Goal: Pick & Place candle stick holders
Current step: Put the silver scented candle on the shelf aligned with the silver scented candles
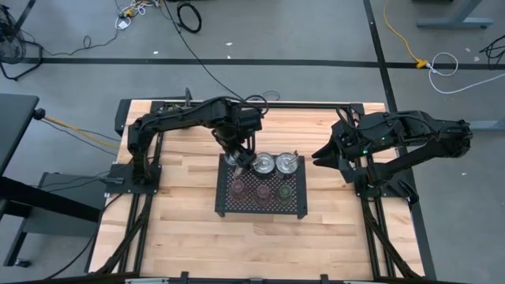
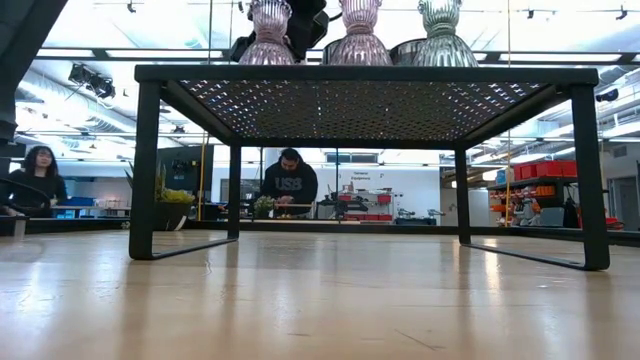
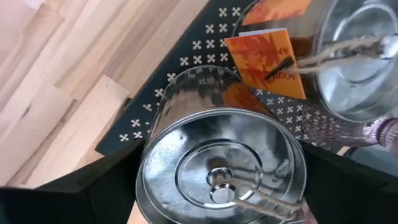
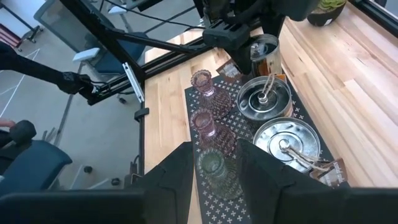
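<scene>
Along the near edge of the black mesh tray [image 1: 222, 207], three tinted glass holders [image 1: 260, 191] are standing in a row. Along its far edge three silver cups are sitting: two silver cups [image 1: 274, 163] toward the right corner, and a third silver cup [image 3: 217, 162] at the far left corner, where the left gripper [image 1: 236, 160] is straddling it with jaws spread wide. The right gripper [image 1: 319, 155] is hovering off the tray's right edge, its fingers [image 4: 171, 177] parted and gripping nothing.

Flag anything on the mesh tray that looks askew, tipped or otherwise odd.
Nothing stands out. On the mesh tray, three glass holders stand upright in a row, with three silver cups upright behind them. The left gripper straddles the end cup, jaws wide.
</scene>
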